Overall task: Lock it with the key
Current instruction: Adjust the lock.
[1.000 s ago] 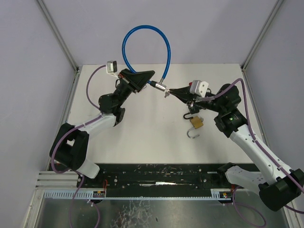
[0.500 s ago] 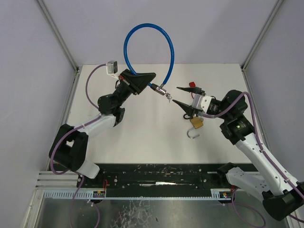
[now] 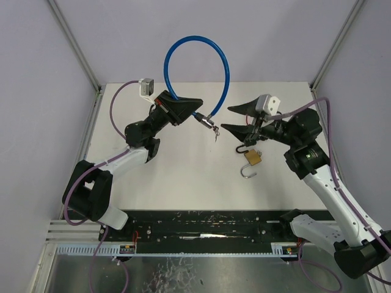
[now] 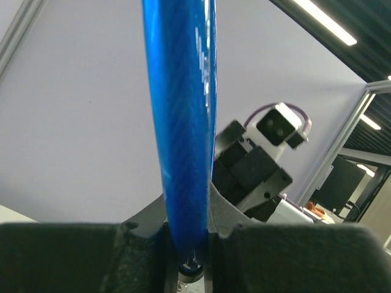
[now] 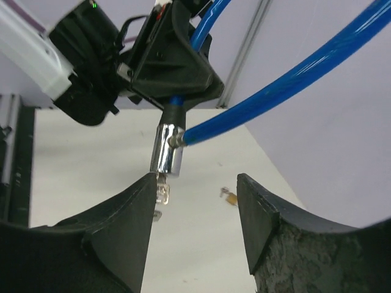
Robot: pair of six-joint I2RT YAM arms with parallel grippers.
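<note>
Blue cable lock (image 3: 183, 46) — your left fingers (image 3: 182, 108) clamp it just above the chrome barrel (image 5: 168, 149), key (image 5: 162, 192) hanging under that barrel. Beside the barrel your right fingers (image 3: 237, 128) stand apart — next, probably pinch the key and turn.

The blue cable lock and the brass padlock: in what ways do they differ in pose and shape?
The blue cable lock is held up in the air by the left gripper; the brass padlock lies loose on the table. The cable lock forms a long arching loop; the padlock is small and compact. A key sticks in the cable lock's metal end; a key also sticks in the padlock. Both are locks.
</note>
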